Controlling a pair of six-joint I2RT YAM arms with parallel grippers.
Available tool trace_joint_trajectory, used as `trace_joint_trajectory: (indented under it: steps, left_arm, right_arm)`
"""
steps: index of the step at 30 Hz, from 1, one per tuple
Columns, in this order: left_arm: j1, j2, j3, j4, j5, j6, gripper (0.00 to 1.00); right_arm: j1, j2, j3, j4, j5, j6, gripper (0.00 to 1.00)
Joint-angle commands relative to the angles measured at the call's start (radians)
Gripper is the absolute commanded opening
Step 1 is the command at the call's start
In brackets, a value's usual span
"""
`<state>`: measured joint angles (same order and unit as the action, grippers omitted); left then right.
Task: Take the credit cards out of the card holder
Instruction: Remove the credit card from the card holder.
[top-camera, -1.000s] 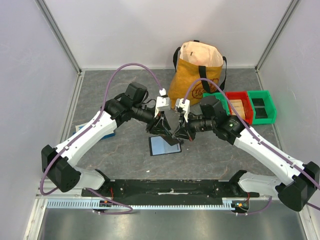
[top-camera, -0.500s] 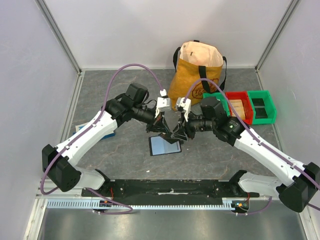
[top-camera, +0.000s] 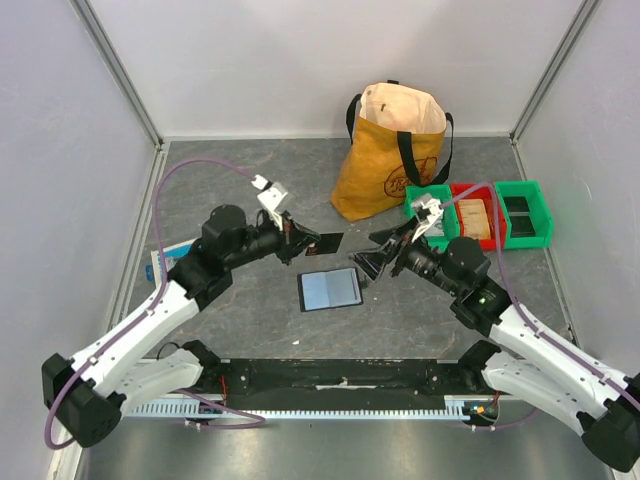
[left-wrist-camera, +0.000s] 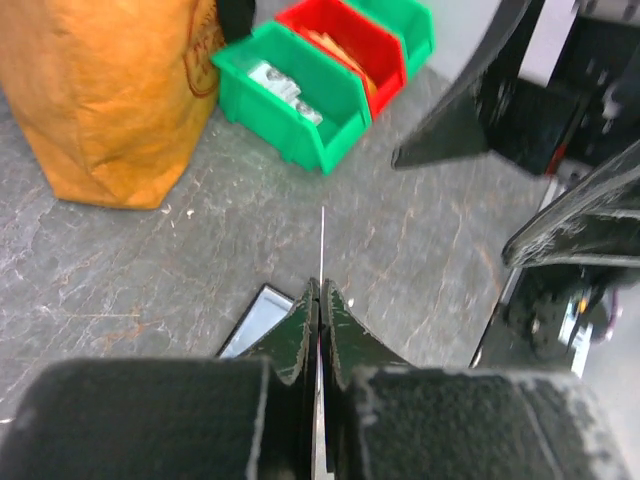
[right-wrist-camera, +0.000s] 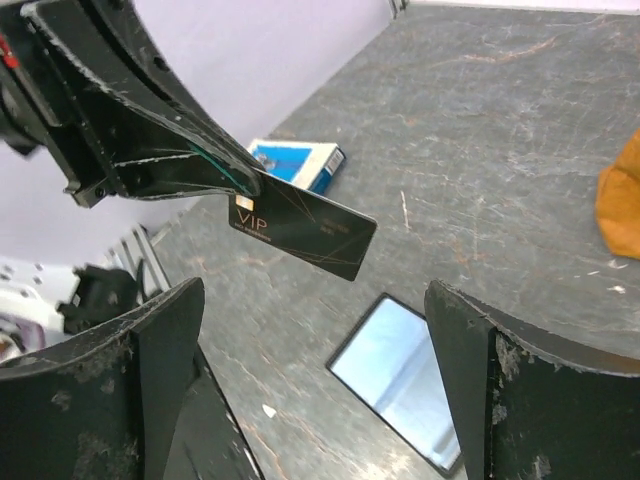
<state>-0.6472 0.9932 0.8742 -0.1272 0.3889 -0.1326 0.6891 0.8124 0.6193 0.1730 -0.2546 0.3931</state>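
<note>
Got black VIP card (right-wrist-camera: 305, 228) pinched in closed left hand (top-camera: 297, 240), with empty open right hand (top-camera: 372, 252) opposite; probably needs setting down next.

Bag (top-camera: 385, 165) and 3 bins (top-camera: 528, 238) block the far right corner.

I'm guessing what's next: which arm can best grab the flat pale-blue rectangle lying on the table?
Right. The right gripper is open and empty near the flat pale-blue rectangle; the left gripper is shut on a thin black plastic card.
</note>
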Motion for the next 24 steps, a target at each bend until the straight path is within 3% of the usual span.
trace_joint_trajectory:
  steps: [1,9,17,24]
  left_arm:
    - [0.001,-0.085,-0.121,0.349,-0.168,-0.353,0.02]
    - [-0.020,-0.099,-0.309,0.698,-0.300,-0.740,0.02]
    - [-0.104,-0.070,-0.362,0.834,-0.478,-0.887,0.02]
    - [-0.176,-0.033,-0.365,0.893,-0.539,-0.927,0.02]
  right_arm:
    - [-0.002,-0.021,-0.136,0.380,0.080,0.261,0.98]
    - [0.015,0.112,-0.355,0.952,0.141,0.572,0.98]
    - [0.079,0.260,-0.411,1.192,0.248,0.601,0.88]
    - [0.089,0.350,-0.386,1.333,0.290,0.613,0.77]
